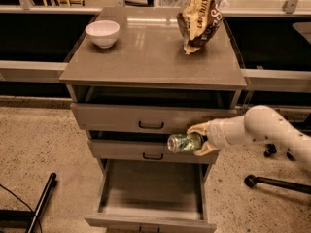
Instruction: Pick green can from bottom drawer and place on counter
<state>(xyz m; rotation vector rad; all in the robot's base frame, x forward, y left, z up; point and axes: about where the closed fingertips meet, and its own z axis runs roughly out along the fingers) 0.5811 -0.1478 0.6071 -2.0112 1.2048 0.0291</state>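
The green can (183, 142) lies sideways in my gripper (199, 140), held in the air in front of the middle drawer, above the open bottom drawer (150, 188). The gripper's tan fingers (201, 128) are shut on the can's right end. My white arm (272, 130) reaches in from the right. The bottom drawer is pulled out and its inside looks bare. The counter (146, 57) is the grey-brown top of the cabinet, well above the can.
A white bowl (102, 33) sits at the counter's back left and a yellow-and-brown chip bag (199, 18) at the back right. The top drawer (150, 118) and middle drawer (146, 151) are slightly open. A chair base (272, 181) stands on the floor at right, a dark leg (41, 203) at left.
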